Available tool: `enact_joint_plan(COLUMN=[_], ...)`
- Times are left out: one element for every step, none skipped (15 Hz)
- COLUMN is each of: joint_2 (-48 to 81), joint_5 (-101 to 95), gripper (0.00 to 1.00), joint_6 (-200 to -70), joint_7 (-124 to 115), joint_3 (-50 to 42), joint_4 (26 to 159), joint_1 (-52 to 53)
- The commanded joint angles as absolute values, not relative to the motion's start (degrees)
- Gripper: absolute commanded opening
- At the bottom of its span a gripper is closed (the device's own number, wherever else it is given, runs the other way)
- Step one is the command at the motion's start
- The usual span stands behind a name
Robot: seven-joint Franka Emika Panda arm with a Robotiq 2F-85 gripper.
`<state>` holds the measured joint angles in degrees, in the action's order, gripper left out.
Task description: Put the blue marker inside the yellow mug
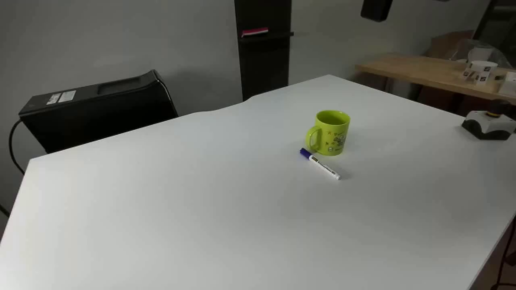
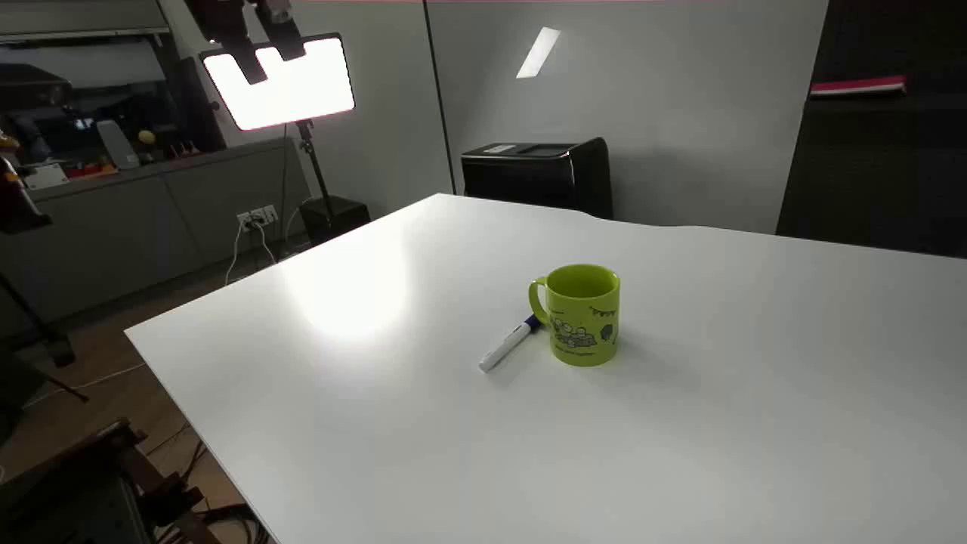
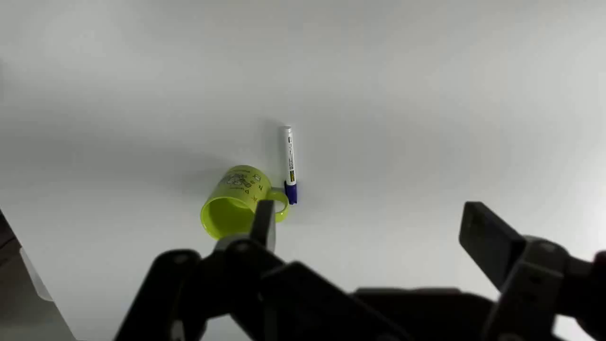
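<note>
The yellow mug (image 1: pixel 332 137) stands upright on the white table in both exterior views (image 2: pixel 582 325). The blue marker (image 1: pixel 322 165) lies flat beside it, its dark blue cap close to the mug's handle. I cannot tell whether they touch. In the wrist view the marker (image 3: pixel 290 158) lies right of the mug (image 3: pixel 246 184). My gripper (image 3: pixel 369 208) is open and empty, its fingers wide apart; the left finger covers part of the mug. The gripper (image 2: pixel 273 66) hangs high above the table at the top of an exterior view; only a dark tip shows at the top of an exterior view (image 1: pixel 377 10).
The white table (image 1: pixel 181 209) carries the mug and marker. A grey-and-black button box (image 1: pixel 487 125) sits at the table's edge. A black case (image 1: pixel 100 112) stands behind the table. A wooden table (image 1: pixel 407 68) and a bright lamp (image 2: pixel 302 87) are farther off.
</note>
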<state>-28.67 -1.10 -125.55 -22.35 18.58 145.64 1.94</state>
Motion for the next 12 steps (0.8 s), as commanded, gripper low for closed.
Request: enact_joint_plan(joint_2=[-28.46, -28.46, -28.46, -28.46, -28.46, -28.46, -28.46, -28.46, -28.47, -28.47, -27.15, -26.5], joint_5=[-1.91, -1.91, -1.91, -1.91, -1.91, -1.91, -1.91, -1.91, -1.91, -1.91, -1.46, -0.91], gripper=[1.0, 1.0, 1.0, 1.0, 1.0, 1.0, 1.0, 1.0, 1.0, 1.0, 1.0, 1.0], joint_6=[-125.4, -125.4, -125.4, -125.4, -125.4, -125.4, -125.4, -125.4, -125.4, -125.4, -126.07, -127.67], joint_7=[-22.96, -22.96, -22.96, -22.96, -22.95, -22.95, -22.95, -22.95, -22.95, -22.95, -22.71, -22.86], joint_3=[17.3, 17.3, 17.3, 17.3, 17.3, 17.3, 17.3, 17.3, 17.3, 17.3, 16.97, 16.6], joint_4=[145.54, 145.54, 145.54, 145.54, 145.54, 145.54, 145.54, 145.54, 145.54, 145.54, 145.85, 146.81], joint_1=[3.3, 3.3, 3.3, 3.3, 3.3, 3.3, 3.3, 3.3, 3.3, 3.3, 3.34, 3.43])
